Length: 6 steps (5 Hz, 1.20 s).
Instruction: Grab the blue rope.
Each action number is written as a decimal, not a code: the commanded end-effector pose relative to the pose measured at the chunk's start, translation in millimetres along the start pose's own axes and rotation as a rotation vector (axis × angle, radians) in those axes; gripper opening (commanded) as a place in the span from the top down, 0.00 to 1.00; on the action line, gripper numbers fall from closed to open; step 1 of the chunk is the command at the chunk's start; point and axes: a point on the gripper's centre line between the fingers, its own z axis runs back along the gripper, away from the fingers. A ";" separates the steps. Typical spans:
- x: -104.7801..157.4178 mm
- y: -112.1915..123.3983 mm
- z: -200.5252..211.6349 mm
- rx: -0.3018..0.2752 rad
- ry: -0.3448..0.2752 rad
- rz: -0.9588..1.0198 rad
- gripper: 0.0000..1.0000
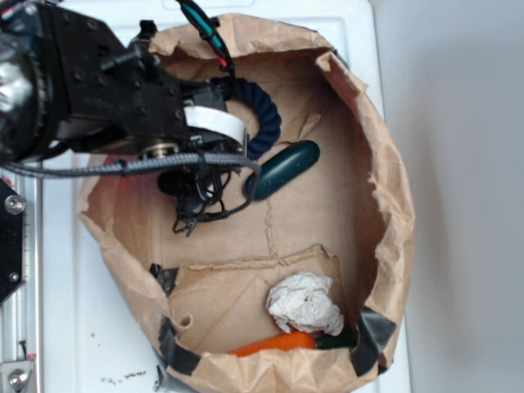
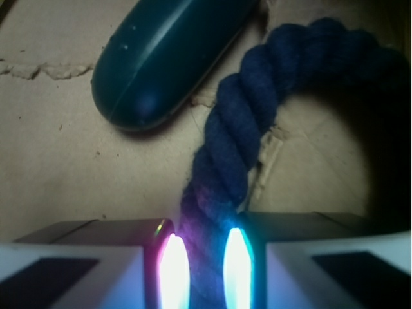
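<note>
The blue rope (image 2: 239, 122) is thick, dark navy and twisted, and it curves up and to the right across the cardboard floor. One end of it runs down between my two glowing pads (image 2: 174, 267), which press it from both sides. My gripper (image 2: 205, 267) is shut on that end. In the exterior view the rope (image 1: 264, 115) arcs out from under my arm near the back of the paper bag, and my gripper (image 1: 214, 139) is mostly hidden under the black wrist.
A smooth dark green capsule (image 2: 164, 55) lies just left of the rope, also seen as the capsule (image 1: 282, 168). The brown paper bag (image 1: 393, 205) walls everything in. A crumpled white paper (image 1: 304, 301) and an orange object (image 1: 274, 342) lie at its front.
</note>
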 end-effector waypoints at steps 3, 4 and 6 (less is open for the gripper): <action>42.5 4.1 128.1 -0.091 -0.079 0.135 1.00; 48.8 -6.3 158.4 -0.117 -0.097 0.158 1.00; 55.8 -29.7 186.1 -0.071 -0.087 0.147 1.00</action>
